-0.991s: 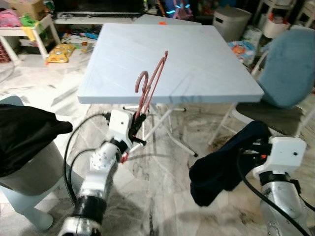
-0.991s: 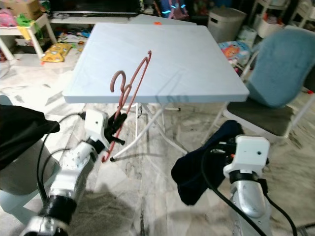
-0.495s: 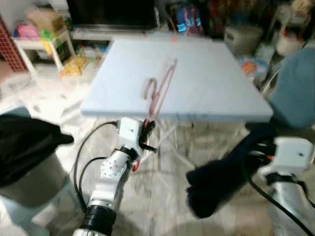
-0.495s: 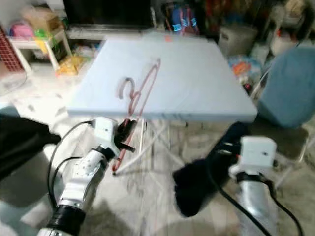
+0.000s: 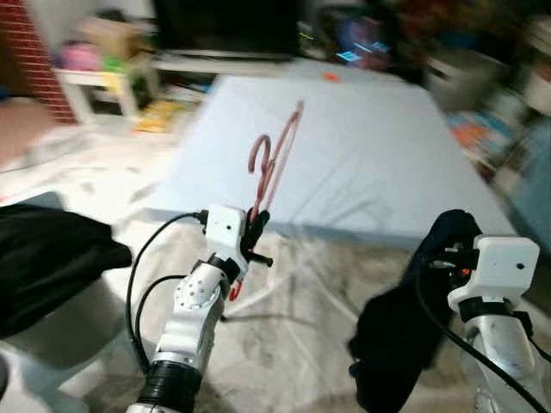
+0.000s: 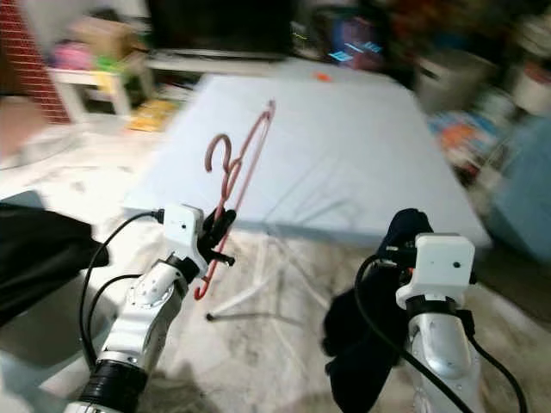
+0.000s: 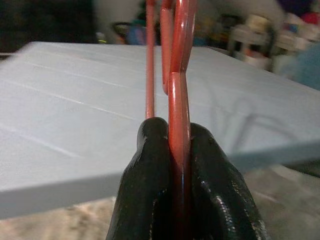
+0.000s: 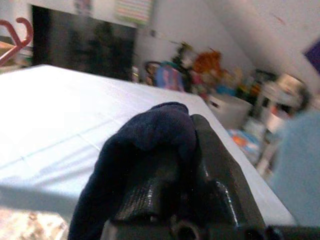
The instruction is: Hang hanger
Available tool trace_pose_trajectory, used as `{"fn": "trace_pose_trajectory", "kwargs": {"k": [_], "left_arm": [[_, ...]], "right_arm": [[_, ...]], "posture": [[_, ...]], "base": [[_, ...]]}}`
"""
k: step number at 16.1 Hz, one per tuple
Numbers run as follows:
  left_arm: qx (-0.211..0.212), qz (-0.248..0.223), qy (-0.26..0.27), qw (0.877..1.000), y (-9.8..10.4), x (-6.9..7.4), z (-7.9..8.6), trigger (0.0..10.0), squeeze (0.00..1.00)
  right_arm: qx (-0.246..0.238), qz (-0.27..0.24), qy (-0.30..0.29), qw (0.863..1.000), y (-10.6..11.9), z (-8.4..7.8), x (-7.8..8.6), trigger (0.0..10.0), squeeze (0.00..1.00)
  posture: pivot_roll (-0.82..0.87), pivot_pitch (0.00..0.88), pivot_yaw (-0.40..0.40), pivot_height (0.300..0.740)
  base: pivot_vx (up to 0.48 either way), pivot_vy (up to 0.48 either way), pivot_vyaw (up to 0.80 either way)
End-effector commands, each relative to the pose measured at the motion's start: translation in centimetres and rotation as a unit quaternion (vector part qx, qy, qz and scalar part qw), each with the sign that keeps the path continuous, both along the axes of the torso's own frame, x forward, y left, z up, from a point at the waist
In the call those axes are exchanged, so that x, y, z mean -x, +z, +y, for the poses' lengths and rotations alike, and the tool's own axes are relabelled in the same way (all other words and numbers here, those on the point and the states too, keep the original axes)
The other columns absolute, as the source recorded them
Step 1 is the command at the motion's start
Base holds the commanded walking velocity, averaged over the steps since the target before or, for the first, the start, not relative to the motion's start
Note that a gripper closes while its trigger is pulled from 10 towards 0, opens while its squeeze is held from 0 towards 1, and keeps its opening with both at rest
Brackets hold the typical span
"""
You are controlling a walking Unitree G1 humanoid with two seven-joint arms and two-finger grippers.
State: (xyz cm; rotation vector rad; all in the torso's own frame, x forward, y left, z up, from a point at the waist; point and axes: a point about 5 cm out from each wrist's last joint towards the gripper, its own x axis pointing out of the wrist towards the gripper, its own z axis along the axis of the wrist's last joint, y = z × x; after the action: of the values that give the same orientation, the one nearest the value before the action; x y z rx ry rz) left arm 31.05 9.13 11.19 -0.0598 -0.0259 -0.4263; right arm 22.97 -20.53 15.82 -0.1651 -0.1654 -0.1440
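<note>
Red plastic is pinched tight between my left gripper's (image 7: 180, 165) two black fingers (image 7: 150, 170): the hanger (image 5: 274, 168), held upright just in front of the near edge of the pale blue table (image 5: 362, 163), its hook rising above the tabletop. My right gripper (image 8: 170, 165) hangs off the table's near right corner, its fingers clamped on a dark navy garment (image 5: 405, 323) that droops from them toward the marbled floor (image 5: 301, 344). Left of the table, black cloth (image 5: 52, 262) lies draped over a grey bin (image 5: 60, 335). Beyond the table's far edge sits blurred household clutter.
</note>
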Motion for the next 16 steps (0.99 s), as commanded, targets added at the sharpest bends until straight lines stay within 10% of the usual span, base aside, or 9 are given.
{"fn": "trace_pose_trajectory", "kwargs": {"k": [1, 16], "left_arm": [[0.0, -0.006, 0.009, 1.0, 0.4, -0.06, 0.72, 10.0, 0.0], [0.005, 0.017, -0.02, 1.0, -0.08, 0.41, 0.08, 10.0, 0.0]], "right_arm": [[-0.006, -0.021, 0.013, 1.0, 0.92, 0.52, -0.19, 0.0, 0.0], [-0.015, -0.028, -0.002, 0.999, 1.0, 0.64, -0.19, 0.0, 0.0]], "posture": [[0.04, 0.0, -0.042, 0.74], [0.04, 0.0, -0.042, 0.74]], "base": [[0.405, 0.0, 0.0], [0.417, 0.109, 0.0]]}}
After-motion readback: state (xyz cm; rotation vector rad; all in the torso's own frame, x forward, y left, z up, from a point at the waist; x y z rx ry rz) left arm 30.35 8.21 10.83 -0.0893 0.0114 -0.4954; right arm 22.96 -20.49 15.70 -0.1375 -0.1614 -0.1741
